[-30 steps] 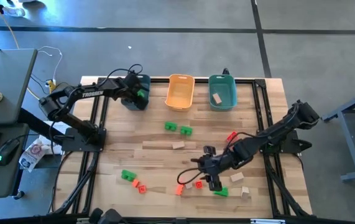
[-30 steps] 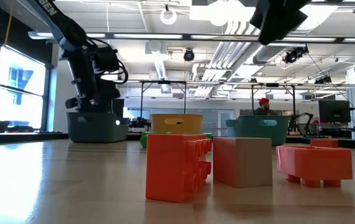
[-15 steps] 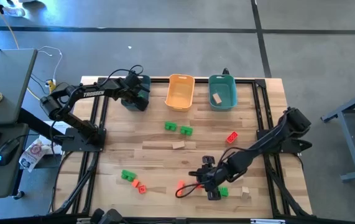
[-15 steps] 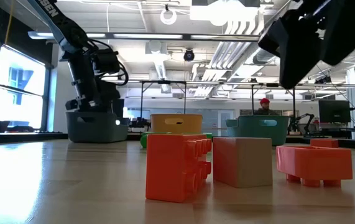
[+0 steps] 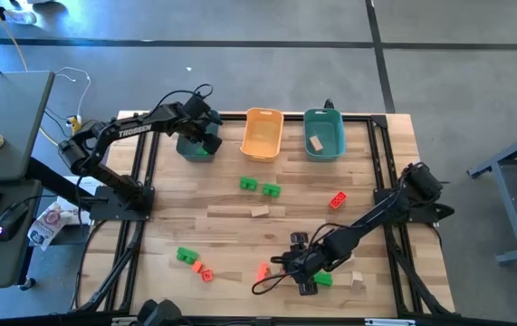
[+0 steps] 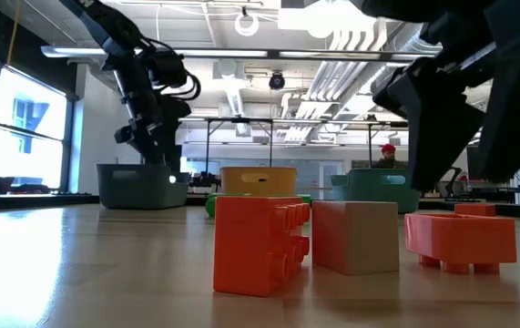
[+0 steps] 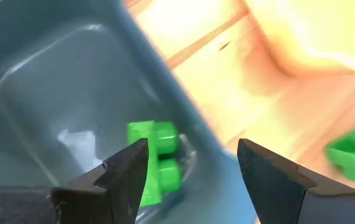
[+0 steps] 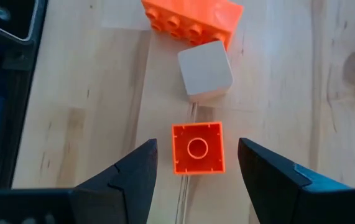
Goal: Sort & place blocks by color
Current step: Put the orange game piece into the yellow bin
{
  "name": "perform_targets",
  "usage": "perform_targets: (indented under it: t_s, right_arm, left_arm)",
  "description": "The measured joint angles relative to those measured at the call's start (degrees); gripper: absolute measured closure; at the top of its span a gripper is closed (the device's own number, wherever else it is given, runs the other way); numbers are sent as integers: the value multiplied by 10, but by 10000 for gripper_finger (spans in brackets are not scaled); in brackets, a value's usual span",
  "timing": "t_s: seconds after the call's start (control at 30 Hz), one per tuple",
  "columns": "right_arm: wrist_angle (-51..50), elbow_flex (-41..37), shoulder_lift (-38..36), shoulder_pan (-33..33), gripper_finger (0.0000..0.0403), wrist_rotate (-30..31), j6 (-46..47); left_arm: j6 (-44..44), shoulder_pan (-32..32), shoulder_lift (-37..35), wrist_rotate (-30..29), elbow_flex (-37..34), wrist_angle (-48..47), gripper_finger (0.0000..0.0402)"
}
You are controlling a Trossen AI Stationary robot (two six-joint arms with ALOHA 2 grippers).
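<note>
The right tool (image 8: 193,171) hangs wide open over a small red-orange block (image 8: 197,148) at the bench's (image 5: 231,217) near edge. The left tool (image 7: 193,171), also wide and empty, hovers above the grey bin (image 5: 195,145) holding green blocks (image 7: 155,158). Sorting looks barely begun: one tan block (image 5: 315,142) sits in the teal bin (image 5: 324,134), while most lie scattered.

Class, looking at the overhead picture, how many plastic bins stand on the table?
3, in a row along one edge: a grey bin under the left pincer, an orange bin in the middle, a teal bin beside it.
</note>
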Motion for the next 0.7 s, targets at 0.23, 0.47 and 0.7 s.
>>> perform_targets:
  t_s: [0.23,0.47,0.7]
  right_arm:
    - [7,0,22,1,194,-1,0]
    - [10,0,44,1,194,-5,0]
    - [20,0,49,1,216,7,13]
  left_arm:
    - [18,-35,-29,0,11,-22,169]
    - [20,-74,-75,-1,11,-65,168]
    - [19,-129,-122,-2,11,-113,169]
